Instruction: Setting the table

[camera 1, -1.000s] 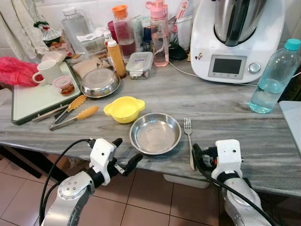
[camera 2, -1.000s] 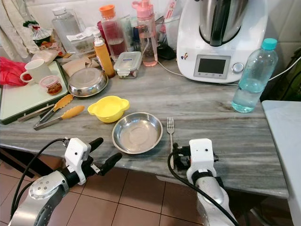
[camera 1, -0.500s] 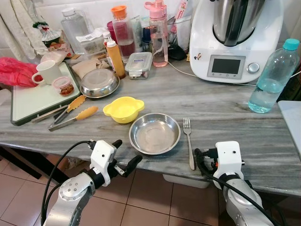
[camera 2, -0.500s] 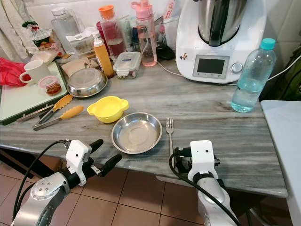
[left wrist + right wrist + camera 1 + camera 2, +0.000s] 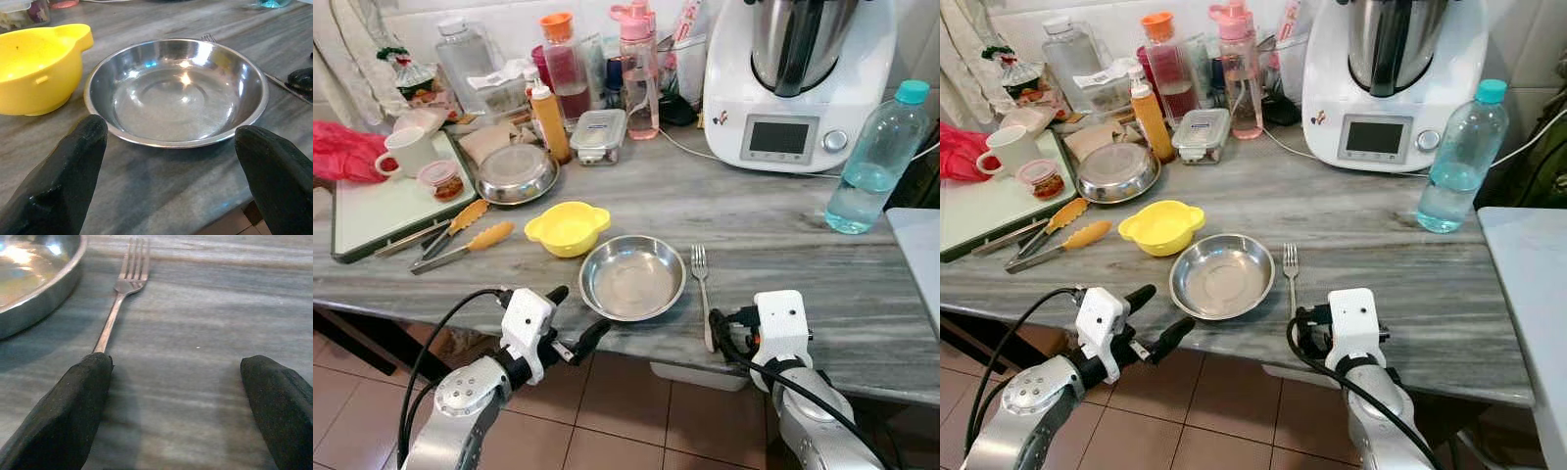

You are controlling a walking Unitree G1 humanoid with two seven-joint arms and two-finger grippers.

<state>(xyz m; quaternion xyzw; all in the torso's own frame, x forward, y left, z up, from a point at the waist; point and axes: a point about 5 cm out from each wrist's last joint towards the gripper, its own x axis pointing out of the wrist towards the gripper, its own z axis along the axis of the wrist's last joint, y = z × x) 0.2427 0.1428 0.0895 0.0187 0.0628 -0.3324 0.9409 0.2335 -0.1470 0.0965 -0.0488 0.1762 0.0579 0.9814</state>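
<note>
From the head, a steel plate [image 5: 632, 278] sits near the front edge of the grey marble counter [image 5: 783, 235], with a fork [image 5: 703, 294] just to its right, tines pointing away from the robot. The right wrist view adds what the head cannot: the right gripper [image 5: 181, 406] is spread wide and empty, one finger [image 5: 63, 411] lying over the fork's handle end. The left gripper [image 5: 171, 171] hangs at the counter edge, wide open on nothing, facing the plate. A yellow bowl [image 5: 567, 226] sits just behind-left of the plate; tongs [image 5: 460, 235], a water bottle [image 5: 874, 162] and a white kitchen machine [image 5: 793, 83] stand further off
</note>
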